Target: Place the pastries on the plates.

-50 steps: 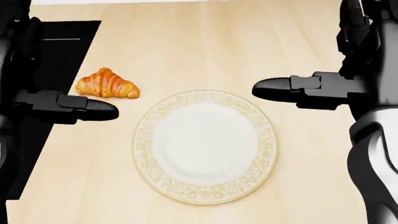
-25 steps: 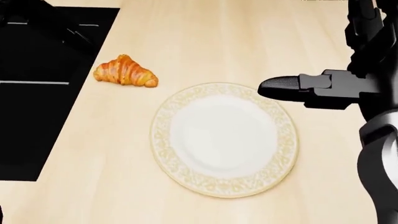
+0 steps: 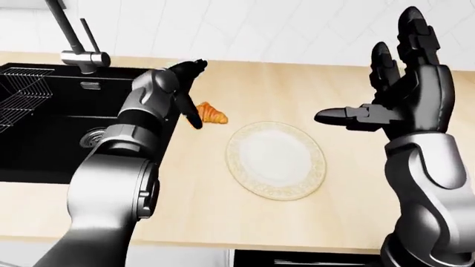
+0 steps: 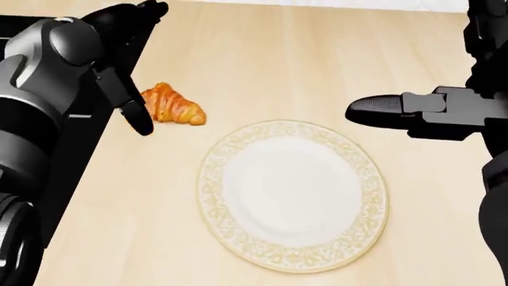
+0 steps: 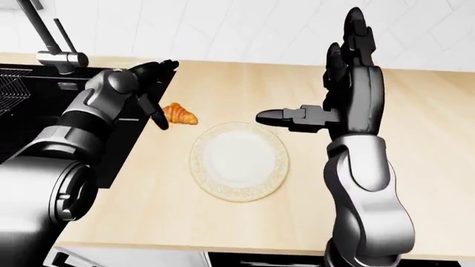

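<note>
Nearest in the head view lies the round white plate with a pale gold patterned rim (image 4: 292, 195), flat on the light wooden worktop (image 4: 278, 65) and bare. Over its upper right edge hangs the right robot hand (image 3: 397, 92), wide open and holding nothing: two black fingers (image 3: 410, 33) point upward and the thumb juts sideways toward the view's left. Farther up and to the plate's left rests the golden-brown croissant (image 4: 173, 105), on the worktop and apart from the plate. The left robot hand (image 4: 127, 65) is just beside the croissant's left end, its dark fingers spread with one reaching down next to the pastry; nothing is gripped, and whether that finger touches it cannot be told. To the left sits the black sink (image 3: 44, 119), with a grey metal tap (image 3: 78, 41) rising behind it.
</note>
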{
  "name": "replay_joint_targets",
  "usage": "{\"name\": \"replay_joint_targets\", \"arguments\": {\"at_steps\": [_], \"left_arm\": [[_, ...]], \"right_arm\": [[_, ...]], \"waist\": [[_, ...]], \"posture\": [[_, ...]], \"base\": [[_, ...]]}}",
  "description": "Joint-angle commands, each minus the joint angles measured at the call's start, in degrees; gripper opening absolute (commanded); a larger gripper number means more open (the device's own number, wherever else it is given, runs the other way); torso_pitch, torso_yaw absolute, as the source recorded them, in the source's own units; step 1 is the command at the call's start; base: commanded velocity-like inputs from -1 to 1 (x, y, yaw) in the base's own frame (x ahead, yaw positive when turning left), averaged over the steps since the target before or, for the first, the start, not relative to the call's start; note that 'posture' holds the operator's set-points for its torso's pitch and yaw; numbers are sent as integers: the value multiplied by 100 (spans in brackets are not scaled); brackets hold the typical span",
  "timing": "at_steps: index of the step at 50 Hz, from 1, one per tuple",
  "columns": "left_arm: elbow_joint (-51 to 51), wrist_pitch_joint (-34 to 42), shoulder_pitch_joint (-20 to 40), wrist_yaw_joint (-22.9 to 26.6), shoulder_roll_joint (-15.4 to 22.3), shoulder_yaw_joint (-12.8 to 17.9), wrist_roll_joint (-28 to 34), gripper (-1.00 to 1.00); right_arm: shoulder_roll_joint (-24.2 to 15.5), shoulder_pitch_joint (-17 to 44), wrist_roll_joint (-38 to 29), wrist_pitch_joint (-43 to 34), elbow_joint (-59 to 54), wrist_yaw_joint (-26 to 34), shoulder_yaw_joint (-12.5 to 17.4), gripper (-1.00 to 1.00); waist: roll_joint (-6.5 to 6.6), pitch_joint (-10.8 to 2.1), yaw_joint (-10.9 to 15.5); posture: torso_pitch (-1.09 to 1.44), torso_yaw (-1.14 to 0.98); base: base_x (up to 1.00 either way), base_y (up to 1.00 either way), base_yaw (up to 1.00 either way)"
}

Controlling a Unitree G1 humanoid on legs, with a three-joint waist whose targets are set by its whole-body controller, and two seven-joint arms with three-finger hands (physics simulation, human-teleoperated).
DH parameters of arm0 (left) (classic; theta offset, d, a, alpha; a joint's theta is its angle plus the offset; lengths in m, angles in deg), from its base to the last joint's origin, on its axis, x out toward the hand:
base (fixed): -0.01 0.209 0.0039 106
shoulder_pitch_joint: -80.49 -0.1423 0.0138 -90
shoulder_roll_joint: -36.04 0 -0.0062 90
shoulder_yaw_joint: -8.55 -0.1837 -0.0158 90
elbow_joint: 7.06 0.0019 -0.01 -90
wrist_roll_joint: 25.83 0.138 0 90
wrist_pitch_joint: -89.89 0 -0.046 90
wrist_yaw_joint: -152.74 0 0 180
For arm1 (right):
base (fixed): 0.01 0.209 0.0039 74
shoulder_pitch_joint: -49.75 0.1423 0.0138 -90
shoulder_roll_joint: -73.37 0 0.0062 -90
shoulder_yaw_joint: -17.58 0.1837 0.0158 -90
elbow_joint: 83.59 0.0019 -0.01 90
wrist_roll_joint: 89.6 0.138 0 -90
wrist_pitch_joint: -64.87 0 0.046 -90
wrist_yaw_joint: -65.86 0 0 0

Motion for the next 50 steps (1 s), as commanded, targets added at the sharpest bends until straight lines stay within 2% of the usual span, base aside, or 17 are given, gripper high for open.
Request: {"name": "replay_joint_targets", "arguments": {"at_steps": [1, 14, 30, 39, 45, 50], "left_arm": [[-185, -69, 209, -60, 14, 32, 71, 100], [-68, -24, 76, -141, -172, 44, 433, 100], [-31, -11, 141, 70, -296, 93, 599, 51], [-26, 25, 77, 200, -329, 63, 713, 46], [-21, 58, 134, 339, -349, 61, 764, 35], [-20, 61, 146, 394, -354, 50, 809, 0]], "right_arm": [[-72, 120, 13, 100, 182, -19, 95, 100], [-102, -40, 58, 69, 333, -33, 163, 100], [-157, -54, 146, 63, 344, -73, 254, 100], [-195, -148, 262, -14, 511, -97, 379, 100], [-213, -213, 286, 26, 528, -123, 396, 100], [-228, -241, 309, 40, 537, -126, 418, 100]], "waist": [[2, -161, -1], [-30, -144, 8], [-48, -145, 35], [-56, -153, 46], [-57, -159, 41], [-61, -170, 34]], "posture": [[0, 0], [0, 0], [0, 0], [0, 0], [0, 0], [0, 0]], "base": [[0, 0, 0], [0, 0, 0], [0, 0, 0], [0, 0, 0], [0, 0, 0], [0, 0, 0]]}}
